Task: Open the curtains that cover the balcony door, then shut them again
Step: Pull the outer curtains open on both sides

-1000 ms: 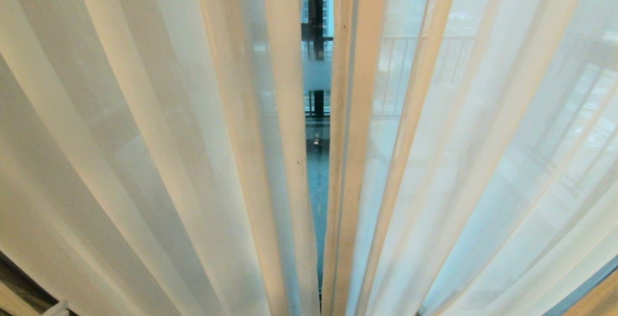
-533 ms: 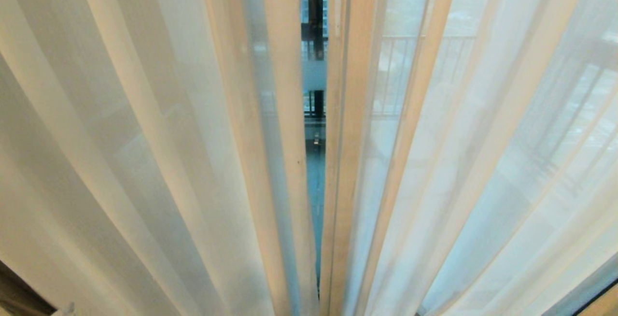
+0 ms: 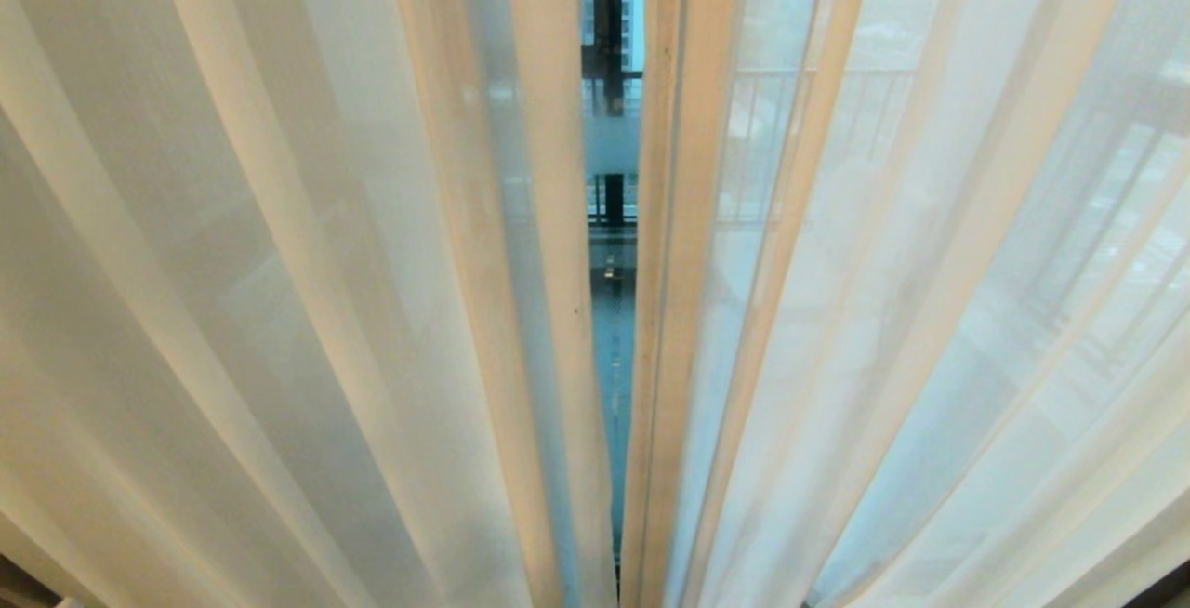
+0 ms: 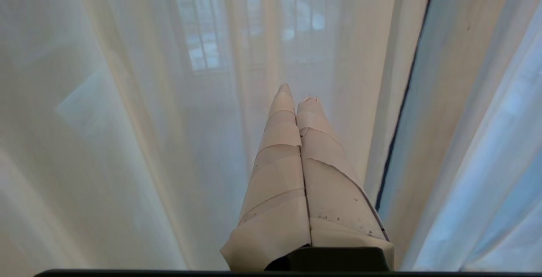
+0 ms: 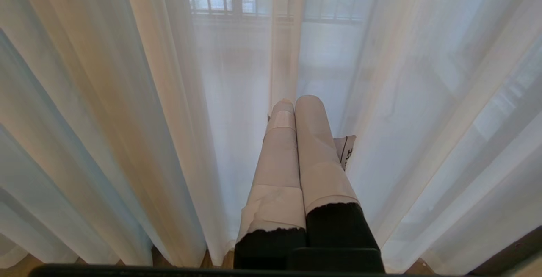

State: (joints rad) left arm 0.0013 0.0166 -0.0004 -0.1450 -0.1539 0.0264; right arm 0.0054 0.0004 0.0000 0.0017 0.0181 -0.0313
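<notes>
Curtains [image 3: 279, 264] fill my head view edge to edge: sheer panels, drawn almost fully across, with only a narrow slit left at the middle. Through that slit I see a strip of the balcony door [image 3: 614, 329], dark frame and glass, and the railing shows faintly through the cloth on the right. I judge the task to be near its end, or else not begun; either way the panels hang closed.

Going from left to right: my left claw [image 4: 294, 99] has its taped fingers pressed together with nothing between them. It points at the folds just beside the left panel's inner edge, where a dark line of the gap runs down. I cannot tell whether the tips touch the cloth.

My right claw [image 5: 294, 101] is likewise pressed together and empty, pointing into the right panel, with a small printed label [image 5: 347, 152] showing beside one finger.

If the slit is to be closed, I would do it from the left side. I would slide the shut fingers behind the hem and sweep it sideways toward the right panel, pushing low and slow so the sheer cloth glides along its track rather than bunching or snagging on the tape edges. Pinching is not needed; a flat push against a fold should carry the light fabric. I would keep the right arm parked so it does not drag its own panel back.
</notes>
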